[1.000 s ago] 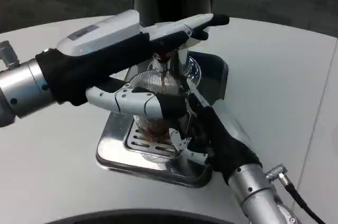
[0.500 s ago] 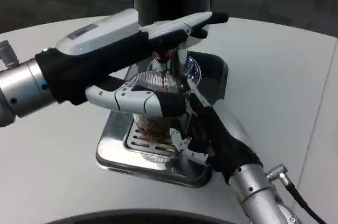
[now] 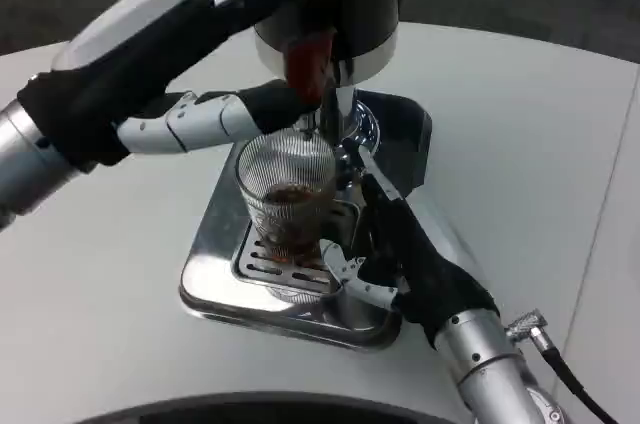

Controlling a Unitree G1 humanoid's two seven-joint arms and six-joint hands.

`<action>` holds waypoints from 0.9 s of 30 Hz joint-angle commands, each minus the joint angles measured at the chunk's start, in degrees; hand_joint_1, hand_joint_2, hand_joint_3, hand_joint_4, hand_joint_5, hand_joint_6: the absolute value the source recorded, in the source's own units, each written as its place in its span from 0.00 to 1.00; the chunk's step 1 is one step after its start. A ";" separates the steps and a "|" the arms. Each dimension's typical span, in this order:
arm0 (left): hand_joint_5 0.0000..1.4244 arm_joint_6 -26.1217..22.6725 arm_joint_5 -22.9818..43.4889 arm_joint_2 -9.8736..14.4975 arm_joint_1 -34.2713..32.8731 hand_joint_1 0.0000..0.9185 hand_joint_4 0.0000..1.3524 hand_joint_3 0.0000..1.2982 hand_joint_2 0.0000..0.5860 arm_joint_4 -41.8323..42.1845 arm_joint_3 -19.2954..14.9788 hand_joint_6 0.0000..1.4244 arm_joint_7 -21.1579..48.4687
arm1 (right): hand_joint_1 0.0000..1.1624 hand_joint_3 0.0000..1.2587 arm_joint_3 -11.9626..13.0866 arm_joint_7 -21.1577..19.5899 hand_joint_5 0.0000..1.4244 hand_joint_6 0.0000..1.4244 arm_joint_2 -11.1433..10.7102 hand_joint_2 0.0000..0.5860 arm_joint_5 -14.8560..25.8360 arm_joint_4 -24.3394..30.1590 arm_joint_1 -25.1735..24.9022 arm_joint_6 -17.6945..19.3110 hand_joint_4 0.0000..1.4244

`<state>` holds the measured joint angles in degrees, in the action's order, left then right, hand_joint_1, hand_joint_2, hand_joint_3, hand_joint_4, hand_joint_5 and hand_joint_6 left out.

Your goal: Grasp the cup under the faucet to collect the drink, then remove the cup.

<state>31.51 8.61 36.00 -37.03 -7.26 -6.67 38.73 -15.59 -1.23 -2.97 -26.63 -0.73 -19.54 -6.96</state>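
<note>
A ribbed glass cup point(image 3: 285, 199), partly filled with brown drink, stands on the grate of the shiny drip tray point(image 3: 212, 282), right under the faucet point(image 3: 318, 126). My right hand point(image 3: 405, 249) reaches in from the lower right. Its dark fingers stand open beside the cup's right side and its thumb lies low at the cup's base. My left hand point(image 3: 190, 59) is raised at the upper left with its fingers apart. The upper fingers stretch across the dark dispenser body point(image 3: 350, 4), and the thumb tip lies beside the red lever point(image 3: 308, 66). I see no stream falling.
The dispenser stands at the back of the tray, in the middle of the white round table point(image 3: 520, 144). A black cable point(image 3: 565, 374) runs off my right wrist. The table's edge curves along the bottom of the picture.
My left hand has lifted up and leftward off the cup's top, uncovering the cup and the red lever. The stream seen earlier has stopped. My right hand has stayed open beside the cup.
</note>
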 commanded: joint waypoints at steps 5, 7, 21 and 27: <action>0.08 0.77 2.03 -2.68 6.17 0.00 0.00 0.02 0.28 2.77 -5.53 0.05 -6.23 | 0.69 0.00 0.47 -0.62 0.00 0.00 0.23 0.84 1.22 0.27 0.01 1.08 0.00; 0.07 0.32 1.81 -2.66 8.07 0.00 0.00 0.02 0.29 3.62 -6.51 0.05 -7.34 | 0.68 0.00 0.44 -0.48 0.00 0.00 0.11 0.84 1.26 0.52 0.04 0.96 0.00; 0.04 -5.44 -4.56 -2.11 29.37 0.00 0.00 0.01 0.34 11.72 -15.42 0.00 -16.57 | 0.72 0.00 0.24 2.76 0.00 0.00 -2.15 0.69 0.56 5.23 1.41 -3.24 0.00; 0.00 -6.11 -8.73 -1.45 35.63 0.00 0.00 0.00 0.34 13.48 -16.47 0.00 -17.48 | 0.44 0.00 -0.93 2.90 0.00 0.00 -1.93 0.01 -0.83 5.46 1.10 -5.04 0.00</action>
<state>25.97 1.81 33.42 -4.05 4.53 -22.35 22.08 -15.82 1.32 -5.17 -26.90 4.46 -18.76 -10.86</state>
